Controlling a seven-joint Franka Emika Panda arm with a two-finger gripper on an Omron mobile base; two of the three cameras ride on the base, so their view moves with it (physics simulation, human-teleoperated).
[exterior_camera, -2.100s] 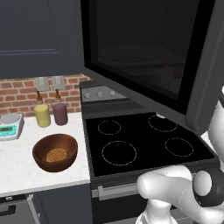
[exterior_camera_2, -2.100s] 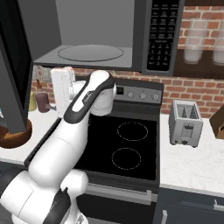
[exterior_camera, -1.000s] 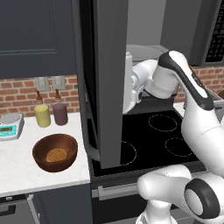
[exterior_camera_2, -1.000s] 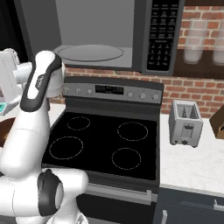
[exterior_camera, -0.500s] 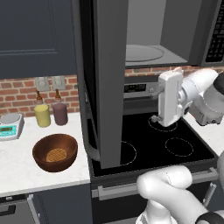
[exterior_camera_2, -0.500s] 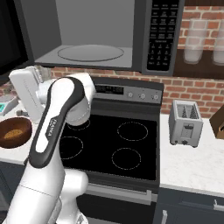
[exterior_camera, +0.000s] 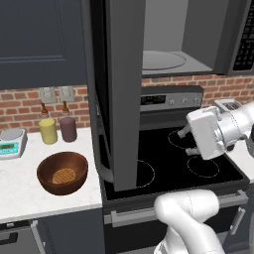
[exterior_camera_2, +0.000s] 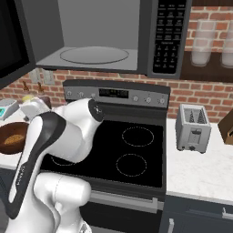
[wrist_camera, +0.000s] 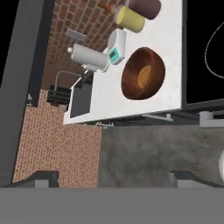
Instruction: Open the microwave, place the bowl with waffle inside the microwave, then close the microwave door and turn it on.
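Sitting on the white surface (exterior_camera: 30, 191) left of the stove (exterior_camera: 208, 171): the bowl (exterior_camera: 63, 172), reddish-brown and upright, with the waffle (exterior_camera: 64, 175) lying flat on its bottom. Standing behind the bowl, near the brick wall: a yellow bottle (exterior_camera: 48, 131) and a maroon bottle (exterior_camera: 68, 129), side by side, with a small scale (exterior_camera: 11, 143) further left. Seen again from the hand camera: same bowl and waffle, near the front edge of the surface, with both bottles, the scale and a sink (wrist_camera: 81, 99) around them.

Hanging above the stove: the microwave (exterior_camera_2: 113, 34), cavity exposed, light grey inside with a round glass plate (exterior_camera_2: 94, 54) on its floor and nothing else in it. Swung wide out to the left: the microwave door (exterior_camera: 119, 89), edge-on toward the left base camera.

Hovering over the stove, well apart from the bowl: the claw (wrist_camera: 113, 177), released, fingers spread wide, grasping nothing. Resting on the surface right of the stove: a toaster (exterior_camera_2: 193, 127).
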